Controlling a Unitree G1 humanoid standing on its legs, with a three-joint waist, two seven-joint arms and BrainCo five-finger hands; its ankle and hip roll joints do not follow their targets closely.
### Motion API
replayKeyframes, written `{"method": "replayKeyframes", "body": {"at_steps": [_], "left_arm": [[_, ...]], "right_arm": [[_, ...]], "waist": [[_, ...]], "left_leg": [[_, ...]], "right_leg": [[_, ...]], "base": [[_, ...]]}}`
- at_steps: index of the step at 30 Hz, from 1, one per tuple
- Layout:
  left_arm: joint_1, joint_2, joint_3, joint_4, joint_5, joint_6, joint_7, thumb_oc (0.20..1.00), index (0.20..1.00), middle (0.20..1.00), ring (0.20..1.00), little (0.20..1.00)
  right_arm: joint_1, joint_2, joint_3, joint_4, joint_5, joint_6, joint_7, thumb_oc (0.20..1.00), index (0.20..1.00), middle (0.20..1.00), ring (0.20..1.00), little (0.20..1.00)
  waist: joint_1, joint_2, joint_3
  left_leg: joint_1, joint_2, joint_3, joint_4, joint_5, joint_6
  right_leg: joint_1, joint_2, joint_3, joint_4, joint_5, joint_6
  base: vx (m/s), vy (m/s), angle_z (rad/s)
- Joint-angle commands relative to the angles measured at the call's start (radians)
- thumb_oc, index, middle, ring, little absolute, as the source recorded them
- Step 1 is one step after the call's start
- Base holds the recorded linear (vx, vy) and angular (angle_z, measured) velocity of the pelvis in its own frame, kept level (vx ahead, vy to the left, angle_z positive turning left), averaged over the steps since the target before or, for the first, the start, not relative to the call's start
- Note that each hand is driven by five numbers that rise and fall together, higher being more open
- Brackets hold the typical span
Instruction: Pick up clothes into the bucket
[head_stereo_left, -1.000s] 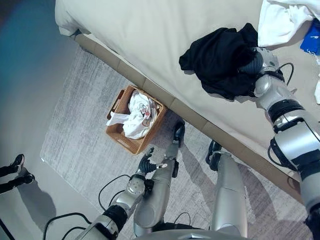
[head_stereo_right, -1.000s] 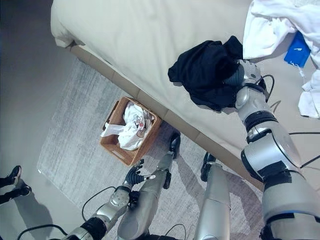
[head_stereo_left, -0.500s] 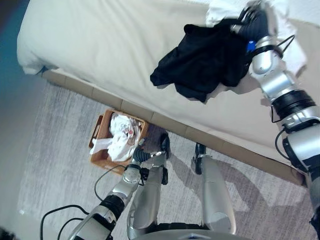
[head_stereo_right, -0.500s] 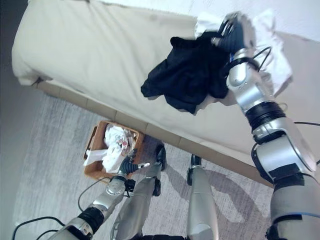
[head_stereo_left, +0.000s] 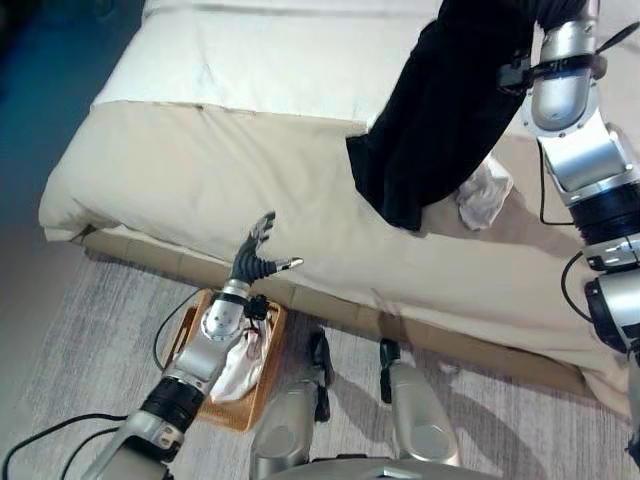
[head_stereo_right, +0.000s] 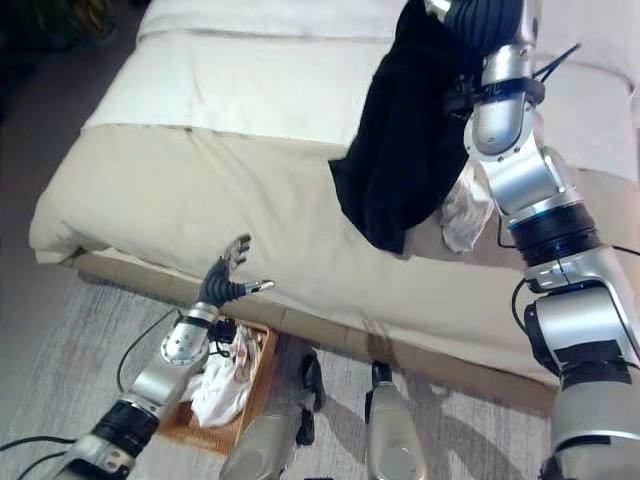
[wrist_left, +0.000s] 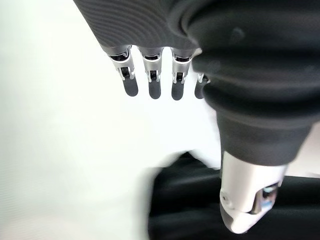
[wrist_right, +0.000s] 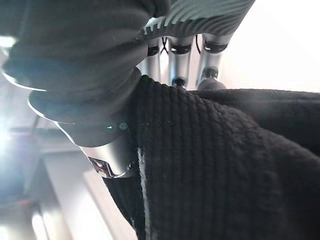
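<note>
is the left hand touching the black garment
Apart: in the left eye view the open left hand hovers near the bed edge while the black garment hangs from the right hand.

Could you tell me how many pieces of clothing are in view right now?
3 that I can tell: a black garment hanging from the right hand above the bed, a white garment lying on the bed beside it, and white clothing in the basket; more may lie underneath.
</note>
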Motion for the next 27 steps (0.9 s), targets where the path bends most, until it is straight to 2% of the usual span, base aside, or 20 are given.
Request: {"method": "replayKeyframes", "body": {"at_steps": [1,2,5,12,14,22,27], "left_arm": [[-0.027,0.043,-0.011,-0.051,-0.051,-0.036,-0.036,1.000,1.000,1.000,1.000,1.000],[-0.027,0.043,-0.011,-0.051,-0.051,-0.036,-0.036,1.000,1.000,1.000,1.000,1.000],[-0.132,0.079,-0.043,-0.090,-0.066,-0.024,-0.061,1.000,1.000,1.000,1.000,1.000],[-0.335,0.063,-0.183,-0.010,-0.135,0.019,-0.112,1.000,1.000,1.000,1.000,1.000],[-0.427,0.025,-0.246,0.075,-0.121,0.036,-0.102,1.000,1.000,1.000,1.000,1.000],[-0.485,-0.085,-0.293,0.220,-0.066,0.068,-0.083,1.000,1.000,1.000,1.000,1.000],[-0.506,-0.121,-0.345,0.226,-0.138,0.076,-0.123,1.000,1.000,1.000,1.000,1.000]], "right_arm": [[0.005,-0.047,-0.001,-0.045,0.055,-0.041,0.065,0.200,0.200,0.200,0.200,0.200],[0.006,-0.048,-0.002,-0.045,0.055,-0.041,0.065,0.200,0.200,0.200,0.200,0.200],[0.019,-0.086,0.053,-0.055,0.117,-0.034,0.160,0.200,0.200,0.200,0.200,0.200],[0.003,-0.089,0.156,-0.068,0.189,-0.020,0.264,0.200,0.200,0.200,0.200,0.200],[0.019,-0.075,0.173,-0.115,0.214,-0.021,0.290,0.200,0.200,0.200,0.200,0.200],[0.078,-0.063,0.141,-0.310,0.258,-0.051,0.329,0.200,0.200,0.200,0.200,0.200],[0.092,-0.041,0.143,-0.391,0.292,-0.061,0.347,0.200,0.200,0.200,0.200,0.200]], "waist": [[-0.007,-0.071,-0.163],[-0.007,-0.071,-0.162],[-0.015,-0.087,-0.218],[-0.029,-0.097,-0.274],[-0.033,-0.099,-0.288],[-0.034,-0.105,-0.304],[-0.034,-0.104,-0.308]], "left_leg": [[0.060,-0.021,-0.028,0.064,-0.135,-0.007],[0.061,-0.021,-0.028,0.063,-0.135,-0.007],[0.102,-0.016,-0.025,0.043,-0.139,-0.010],[0.151,-0.010,-0.018,0.014,-0.140,-0.011],[0.168,-0.010,-0.019,0.002,-0.137,-0.011],[0.193,-0.009,-0.024,-0.019,-0.135,-0.009],[0.200,-0.011,-0.028,-0.019,-0.134,-0.007]], "right_leg": [[0.098,-0.029,-0.003,-0.189,0.116,0.065],[0.099,-0.029,-0.003,-0.189,0.116,0.065],[0.149,-0.028,-0.017,-0.213,0.114,0.066],[0.201,-0.028,-0.028,-0.246,0.122,0.071],[0.219,-0.028,-0.034,-0.252,0.121,0.072],[0.246,-0.035,-0.055,-0.268,0.121,0.076],[0.257,-0.037,-0.060,-0.274,0.123,0.078]], "base": [[0.08,-0.015,0.02],[0.10,-0.017,0.03],[0.11,-0.016,0.05],[0.06,-0.003,0.00],[0.05,0.009,0.03],[0.01,0.003,0.07],[0.00,0.000,0.00]]}}
